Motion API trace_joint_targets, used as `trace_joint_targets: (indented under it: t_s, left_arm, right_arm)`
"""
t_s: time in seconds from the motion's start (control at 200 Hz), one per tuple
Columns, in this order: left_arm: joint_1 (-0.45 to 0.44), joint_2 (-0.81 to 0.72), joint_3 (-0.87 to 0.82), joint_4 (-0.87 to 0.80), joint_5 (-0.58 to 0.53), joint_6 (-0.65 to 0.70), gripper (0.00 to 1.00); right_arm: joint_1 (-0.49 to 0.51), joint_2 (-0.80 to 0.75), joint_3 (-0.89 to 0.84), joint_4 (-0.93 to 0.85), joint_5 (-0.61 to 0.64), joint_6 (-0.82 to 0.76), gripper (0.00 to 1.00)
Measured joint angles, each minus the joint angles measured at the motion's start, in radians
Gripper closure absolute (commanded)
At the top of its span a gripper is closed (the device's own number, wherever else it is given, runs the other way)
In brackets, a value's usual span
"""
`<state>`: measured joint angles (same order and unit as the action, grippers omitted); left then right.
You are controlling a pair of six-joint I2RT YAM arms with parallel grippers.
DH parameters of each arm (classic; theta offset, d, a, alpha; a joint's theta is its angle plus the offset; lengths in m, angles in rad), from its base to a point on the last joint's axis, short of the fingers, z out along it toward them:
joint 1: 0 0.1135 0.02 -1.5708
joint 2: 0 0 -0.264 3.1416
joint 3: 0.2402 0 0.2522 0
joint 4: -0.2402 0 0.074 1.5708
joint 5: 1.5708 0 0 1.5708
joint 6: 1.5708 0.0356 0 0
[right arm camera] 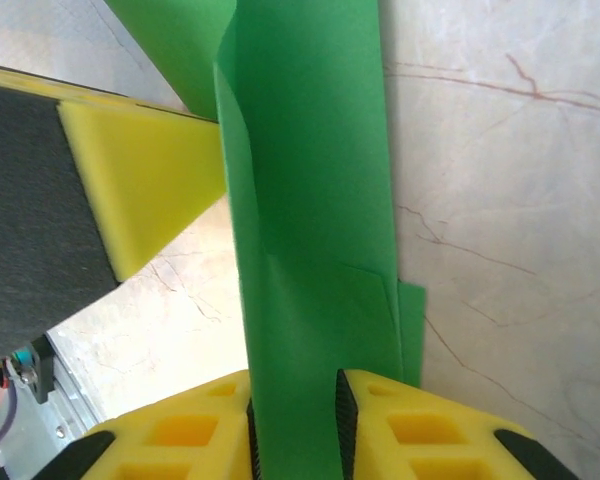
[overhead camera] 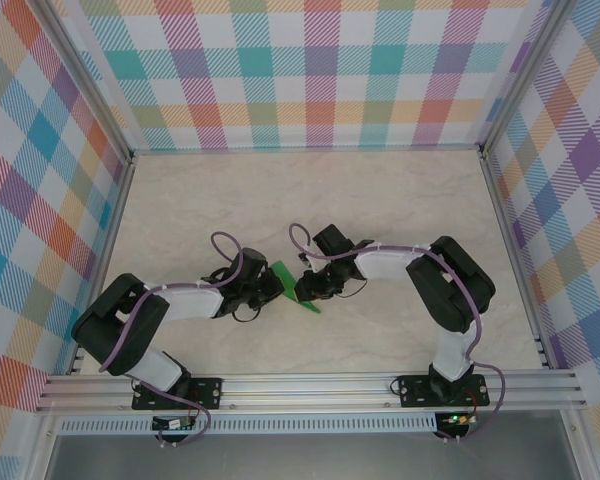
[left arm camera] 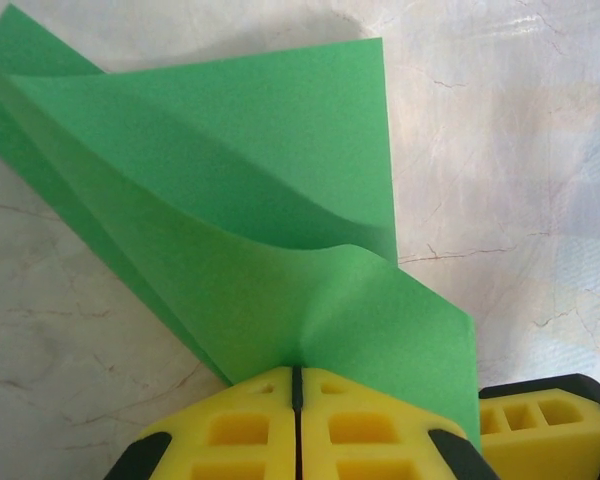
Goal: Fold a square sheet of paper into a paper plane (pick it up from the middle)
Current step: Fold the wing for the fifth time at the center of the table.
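Folding is judged midway: creased green paper [overhead camera: 298, 284] is held at mid table [overhead camera: 380, 200], pinched by closed left gripper [left arm camera: 298, 378], with right gripper [right arm camera: 295, 392] closing around it; next, edges must be aligned before pressing.

Both arms are wearing black joint housings and white link shells: the left arm [overhead camera: 130, 325] and the right arm [overhead camera: 445, 285]. Purple cables [overhead camera: 214, 243] are looping along them. The left gripper [left arm camera: 297, 375] and right gripper [right arm camera: 295, 388] are showing yellow fingers [left arm camera: 365, 432] with square recesses and black edging.
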<state>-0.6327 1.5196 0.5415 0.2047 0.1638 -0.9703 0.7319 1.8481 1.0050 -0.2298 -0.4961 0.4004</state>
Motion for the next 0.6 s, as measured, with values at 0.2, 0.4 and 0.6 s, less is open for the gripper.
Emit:
trace_joint_targets:
  t_s: [0.2,0.4,0.6]
  left_arm:
    - [0.000,0.000,0.015,-0.021,0.000,0.008,0.93]
    - [0.000,-0.010,0.019,-0.023,0.002,0.014,0.92]
    - [-0.003,-0.058,-0.002,0.016,0.011,0.013,0.92]
  right_arm:
    - [0.000,0.000,-0.002,0.000,0.006,-0.030,0.84]
    - [0.000,0.000,-0.002,0.000,0.003,-0.043,0.88]
    - [-0.009,0.011,-0.003,0.009,-0.031,-0.022,0.90]
